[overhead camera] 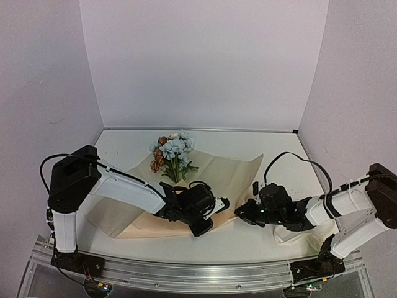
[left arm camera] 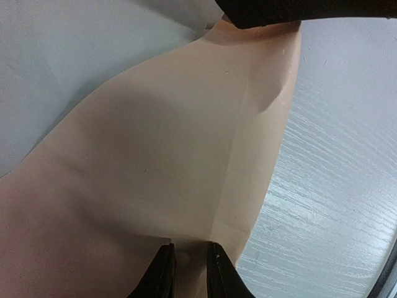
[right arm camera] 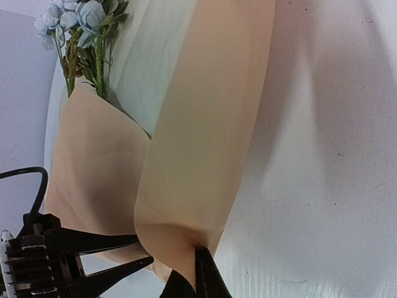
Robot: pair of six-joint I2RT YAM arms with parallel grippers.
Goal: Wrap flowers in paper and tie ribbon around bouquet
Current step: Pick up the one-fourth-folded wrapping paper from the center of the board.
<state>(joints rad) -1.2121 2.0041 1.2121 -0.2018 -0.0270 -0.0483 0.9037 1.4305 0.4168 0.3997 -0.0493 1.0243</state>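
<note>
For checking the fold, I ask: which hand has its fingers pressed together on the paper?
The right hand: its fingers meet on the paper fold, while the left hand shows a gap between its fingers.

The left arm (overhead camera: pixel 124 186) and the right arm (overhead camera: pixel 338 208) are stretched low and inward, wrists nearly facing. The jaws of the left gripper (left arm camera: pixel 190 251) are held narrowly apart; those of the right gripper (right arm camera: pixel 197 261) are pressed together.
</note>
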